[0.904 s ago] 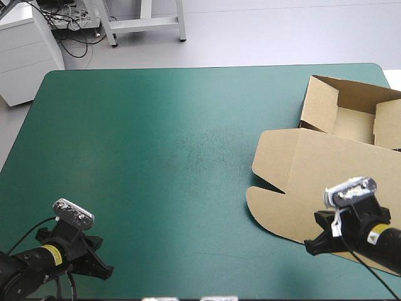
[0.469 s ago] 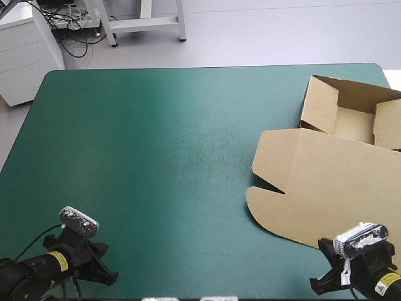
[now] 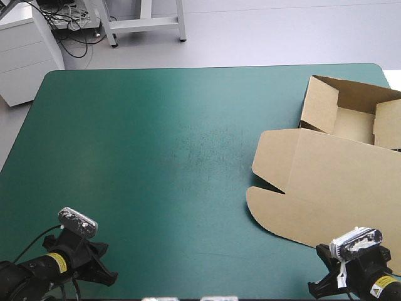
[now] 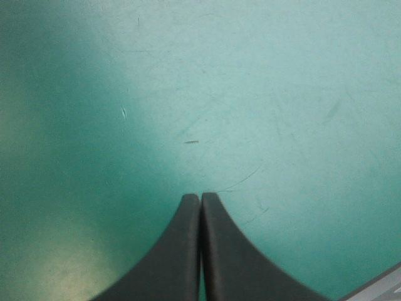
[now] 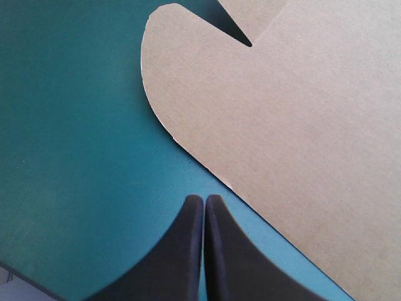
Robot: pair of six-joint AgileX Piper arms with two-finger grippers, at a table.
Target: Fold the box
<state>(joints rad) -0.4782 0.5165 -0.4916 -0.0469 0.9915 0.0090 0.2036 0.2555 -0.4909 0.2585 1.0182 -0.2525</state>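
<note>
Teal-green tabletop (image 3: 156, 144): brown box (image 3: 326, 182) on the right side, tray open at the far edge, lid lying flat. Right end effector (image 5: 204, 197): closed, empty, just beside the lid's near edge. Left end effector (image 4: 200, 195): closed, empty, near-left corner.
</note>
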